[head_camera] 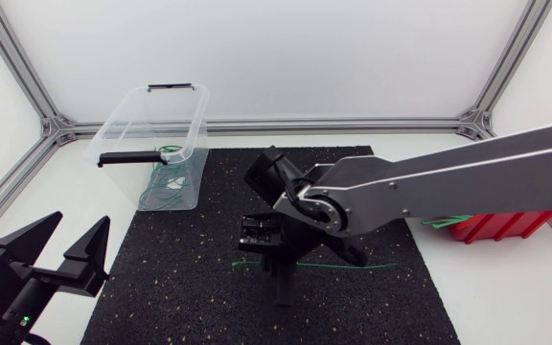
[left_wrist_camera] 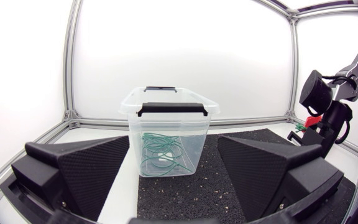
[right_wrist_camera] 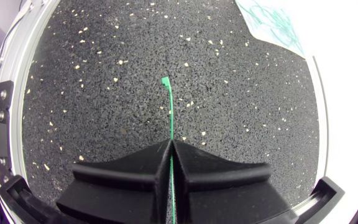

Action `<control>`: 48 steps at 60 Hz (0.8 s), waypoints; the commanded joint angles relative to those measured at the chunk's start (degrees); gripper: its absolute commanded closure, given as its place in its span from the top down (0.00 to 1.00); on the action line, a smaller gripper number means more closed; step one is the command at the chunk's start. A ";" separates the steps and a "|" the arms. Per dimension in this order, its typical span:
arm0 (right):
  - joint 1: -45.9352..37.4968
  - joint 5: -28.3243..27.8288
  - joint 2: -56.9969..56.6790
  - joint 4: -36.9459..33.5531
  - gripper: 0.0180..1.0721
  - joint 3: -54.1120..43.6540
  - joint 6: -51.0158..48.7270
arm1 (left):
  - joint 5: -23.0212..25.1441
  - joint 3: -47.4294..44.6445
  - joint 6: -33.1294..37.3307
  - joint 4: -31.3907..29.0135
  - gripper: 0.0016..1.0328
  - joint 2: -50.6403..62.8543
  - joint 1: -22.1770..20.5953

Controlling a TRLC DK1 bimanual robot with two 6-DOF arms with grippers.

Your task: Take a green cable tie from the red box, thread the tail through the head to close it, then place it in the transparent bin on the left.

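One green cable tie (right_wrist_camera: 170,112) is clamped in our right gripper (right_wrist_camera: 170,144). The two fingers are pressed together on it, and the strap runs along the seam between them. The free part goes straight ahead of the fingertips over the black speckled mat (right_wrist_camera: 92,93) and ends in a small square head. We cannot tell whether this end touches the mat. In the head view the same tie (head_camera: 377,265) shows as a thin green line coming out on both sides of the right gripper (head_camera: 283,286), near the middle of the mat (head_camera: 190,278). Our right arm (head_camera: 448,177) comes in from the right side and crosses above the red box (head_camera: 501,226), which stands on the white table just beside the mat's right edge; some green strands show at its left end. The transparent bin (head_camera: 123,115) stands at the far left corner of the mat, and several looped ties (head_camera: 166,182) lie on its bottom. Our left gripper (head_camera: 77,222) rests at the near left, well apart from the bin. Its fingers are spread wide and have hold of nothing. In the left wrist view the bin (left_wrist_camera: 166,124) stands ahead, between these fingers (left_wrist_camera: 79,165).
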 commanded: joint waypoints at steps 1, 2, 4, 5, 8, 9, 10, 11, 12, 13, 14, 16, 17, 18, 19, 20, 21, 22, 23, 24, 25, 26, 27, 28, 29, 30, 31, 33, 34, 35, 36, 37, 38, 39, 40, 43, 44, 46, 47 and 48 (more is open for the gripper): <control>-0.09 -0.44 -1.96 -1.06 0.06 -1.36 1.19 | 0.03 -2.09 -0.40 -1.90 0.96 -0.14 -0.54; -0.09 -0.53 -2.23 -1.15 0.06 -1.36 1.19 | 0.03 -2.09 -0.31 -1.90 0.96 -0.14 -0.54; -0.09 -0.61 -2.76 -1.41 0.06 -1.45 1.36 | 0.03 -2.09 -0.31 -1.90 0.96 -0.14 -0.54; -0.09 -0.70 -3.02 -1.50 0.06 -1.45 1.45 | 0.03 -2.09 -0.31 -1.90 0.96 -0.14 -0.54; -0.09 -1.32 -3.81 -2.03 0.06 -1.36 1.80 | 0.03 -2.09 -0.31 -1.90 0.96 -0.14 -0.45; -0.09 -1.49 -4.16 -2.29 0.06 -1.28 1.89 | -0.06 -2.09 -0.31 -1.90 0.96 -0.14 -0.36; -0.17 -1.58 -4.43 -2.56 0.06 -1.28 1.98 | -0.14 -2.09 -0.31 -1.90 0.96 -0.14 -0.36; -0.26 -1.76 -4.69 -2.64 0.06 -1.19 1.98 | -0.23 -2.09 -0.31 -1.90 0.96 -0.23 -0.36; -0.26 -1.93 -4.95 -2.73 0.06 -1.19 2.07 | -0.41 -2.09 -0.31 -1.90 0.96 -0.14 -0.36; -0.35 -2.02 -5.13 -2.91 0.06 -1.10 2.16 | -0.50 -2.09 -0.31 -1.90 0.96 -0.14 -0.36; -0.44 -2.11 -5.30 -2.91 0.06 -1.10 2.16 | -0.58 -2.09 -0.31 -1.90 0.96 -0.14 -0.36; -0.44 -2.28 -5.83 -3.17 0.06 -1.10 2.51 | -0.58 -2.09 -0.31 -1.90 0.96 -0.23 -0.45; -0.53 -2.55 -5.92 -3.26 0.06 -1.10 2.60 | -0.58 -2.09 -0.31 -1.90 0.96 -0.14 -0.45; -0.53 -2.81 -6.18 -3.35 0.06 -1.10 2.77 | -0.58 -2.09 -0.31 -1.90 0.96 -0.14 -0.45; -0.61 -2.99 -6.45 -3.35 0.06 -1.10 2.86 | -0.58 -2.09 -0.31 -1.90 0.96 -0.14 -0.45; -0.61 -3.07 -6.62 -3.35 0.06 -1.19 3.03 | -0.58 -2.09 -0.31 -1.90 0.96 -0.14 -0.45; -0.61 -3.16 -6.89 -3.35 0.06 -1.28 3.12 | -0.58 -2.09 -0.31 -1.90 0.96 -0.23 -0.45; -0.61 -3.16 -7.06 -3.35 0.06 -1.28 3.30 | -0.58 -2.09 -0.31 -1.90 0.96 -0.14 -0.45; -0.61 -3.16 -7.33 -3.44 0.06 -1.36 3.39 | -0.58 -2.09 -0.22 -1.90 0.96 -0.23 -0.45; -0.61 -3.25 -7.50 -3.44 0.06 -1.36 3.56 | -0.58 -2.09 -0.22 -1.90 0.96 -0.23 -0.45; -0.61 -3.25 -7.68 -3.52 0.06 -1.36 3.65 | -0.58 -2.09 -0.22 -1.90 0.96 -0.23 -0.45; -0.61 -3.34 -7.94 -3.61 0.06 -1.36 3.91 | -0.58 -2.09 -0.22 -1.90 0.96 -0.14 -0.45; -0.53 -3.43 -8.12 -3.70 0.06 -1.36 4.09 | -0.58 -2.09 -0.14 -1.90 0.96 -0.23 -0.45; -0.53 -3.43 -8.38 -3.70 0.06 -1.45 4.27 | -0.58 -2.09 -0.14 -1.90 0.96 -0.23 -0.45; -0.53 -3.51 -8.47 -3.70 0.06 -1.36 4.35 | -0.58 -2.09 -0.14 -1.90 0.96 -0.23 -0.45; -0.53 -3.51 -8.73 -3.88 0.06 -1.45 4.53 | -0.58 -2.09 -0.14 -1.90 0.96 -0.23 -0.45; -0.53 -3.51 -8.82 -3.88 0.06 -1.36 4.70 | -0.58 -2.09 -0.14 -1.90 0.96 -0.23 -0.45; -0.53 -3.60 -9.08 -4.05 0.06 -1.36 5.06 | -0.58 -2.09 -0.14 -1.90 0.96 -0.23 -0.45; -0.53 -3.60 -9.26 -4.14 0.06 -1.28 5.06 | -0.58 -2.09 -0.14 -1.90 0.96 -0.14 -0.45; -0.61 -3.60 -9.43 -4.14 0.06 -1.28 5.23 | -0.58 -2.09 -0.14 -1.90 0.96 -0.23 -0.45; -0.53 -3.60 -9.61 -4.14 0.06 -1.28 5.41 | -0.58 -2.09 -0.14 -1.90 0.96 -0.14 -0.45; -0.61 -3.60 -9.70 -4.14 0.06 -1.36 5.58 | -0.58 -2.09 -0.14 -1.90 0.96 -0.14 -0.45; -0.61 -3.60 -9.79 -4.14 0.06 -1.36 5.85 | -0.58 -2.09 -0.14 -1.90 0.96 -0.23 -0.45; -0.61 -3.60 -9.79 -4.14 0.06 -1.36 6.02 | -0.58 -2.09 -0.14 -1.90 0.96 -0.14 -0.45; -0.61 -3.51 -9.87 -4.14 0.06 -1.36 6.20 | -0.58 -2.09 -0.14 -1.90 0.96 -0.14 -0.45; -0.53 -2.37 -9.87 -3.61 0.06 -1.80 6.55 | -0.58 -2.09 -0.14 -1.90 0.96 -0.14 -0.45; -0.44 -1.14 -9.87 -3.17 0.06 -2.15 6.73 | -0.58 -2.09 -0.14 -1.90 0.96 -0.14 -0.45; 0.00 1.23 -9.87 -1.59 0.06 -3.03 6.90 | -0.58 -2.09 -0.14 -1.90 0.96 -0.23 -0.45; 0.27 2.55 -9.79 -0.71 0.06 -3.56 6.99 | -0.58 -2.09 -0.14 -1.90 0.96 -0.14 -0.45; 0.53 4.22 -9.61 0.34 0.06 -4.09 7.08 | -0.58 -2.09 -0.14 -1.90 0.96 -0.14 -0.45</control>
